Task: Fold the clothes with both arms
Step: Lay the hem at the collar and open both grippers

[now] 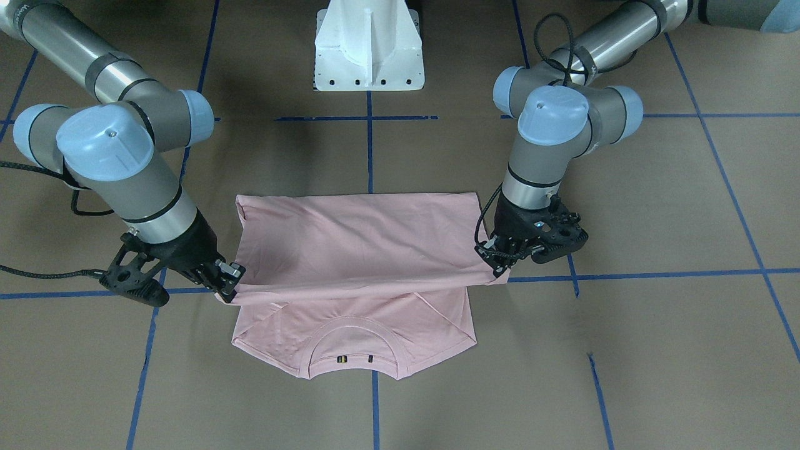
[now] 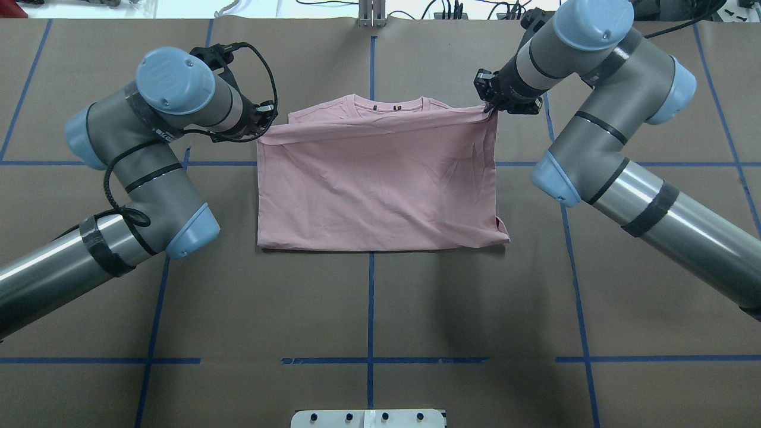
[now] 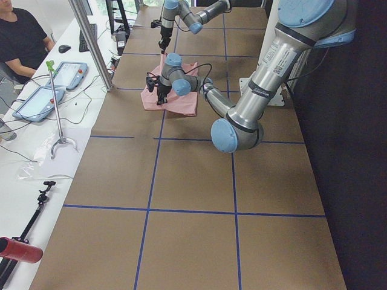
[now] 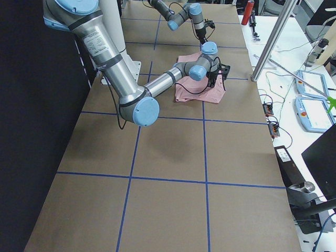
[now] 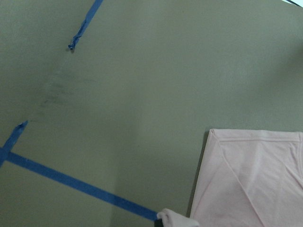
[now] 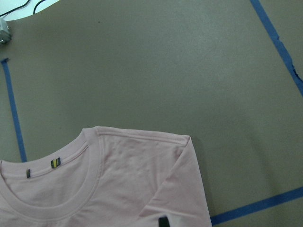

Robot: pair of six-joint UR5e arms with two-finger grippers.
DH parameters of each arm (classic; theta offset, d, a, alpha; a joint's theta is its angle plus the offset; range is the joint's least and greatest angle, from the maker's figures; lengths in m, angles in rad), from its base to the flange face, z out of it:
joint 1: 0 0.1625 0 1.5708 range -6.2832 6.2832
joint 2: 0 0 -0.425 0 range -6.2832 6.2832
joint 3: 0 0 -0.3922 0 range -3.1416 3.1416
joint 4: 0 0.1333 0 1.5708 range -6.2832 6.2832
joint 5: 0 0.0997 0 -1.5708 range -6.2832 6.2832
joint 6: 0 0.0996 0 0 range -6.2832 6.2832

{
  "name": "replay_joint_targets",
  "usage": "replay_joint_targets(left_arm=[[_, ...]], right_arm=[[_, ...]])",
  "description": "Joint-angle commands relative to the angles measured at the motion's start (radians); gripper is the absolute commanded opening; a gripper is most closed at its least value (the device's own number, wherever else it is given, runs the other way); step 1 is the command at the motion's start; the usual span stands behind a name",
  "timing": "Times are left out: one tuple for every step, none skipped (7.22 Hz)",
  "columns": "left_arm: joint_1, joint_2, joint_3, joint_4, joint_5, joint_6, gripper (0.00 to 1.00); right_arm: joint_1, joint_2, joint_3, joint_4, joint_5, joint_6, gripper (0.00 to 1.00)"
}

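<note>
The pale pink T-shirt lies on the brown table, folded over on itself, its print hidden. Its ribbed collar points away from the robot and is uncovered. My left gripper is shut on one corner of the raised fold edge; it is at the shirt's left in the overhead view. My right gripper is shut on the other corner. The edge hangs taut between them, just short of the collar. The left wrist view shows a folded shoulder; the right wrist view shows the collar.
The white pedestal base stands at the robot's side of the table. Blue tape lines grid the brown surface. In the left side view a seated operator and tablets are beside the table's far edge.
</note>
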Motion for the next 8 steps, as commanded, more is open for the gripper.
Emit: replay_joint_targets(left_arm=[[-0.006,-0.039,0.077,-0.045,0.002,-0.003,0.00],[-0.006,-0.047,0.082,-0.045,0.002,-0.009,0.00],[-0.006,-0.056,0.093,-0.045,0.002,-0.011,0.00],[-0.008,-0.084,0.138,-0.054,0.007,-0.011,0.00],[-0.008,-0.088,0.168,-0.085,0.007,-0.012,0.00],[-0.007,-0.090,0.174,-0.087,0.007,-0.012,0.00],[-0.008,-0.093,0.174,-0.087,0.005,-0.011,0.00],[-0.007,-0.095,0.174,-0.087,0.005,-0.011,0.00]], right_arm=[[0.006,0.045,-0.114,0.076,-0.001,-0.001,0.00],[0.004,0.056,-0.136,0.078,-0.001,-0.002,0.00],[0.004,0.065,-0.144,0.078,-0.001,-0.002,0.00],[0.004,0.073,-0.155,0.078,-0.003,-0.002,0.00],[0.004,0.082,-0.174,0.080,-0.003,-0.004,0.00],[0.003,0.084,-0.176,0.078,-0.004,-0.004,0.00],[0.003,0.084,-0.176,0.078,-0.006,-0.007,0.00],[0.000,0.085,-0.175,0.080,-0.003,-0.007,0.00]])
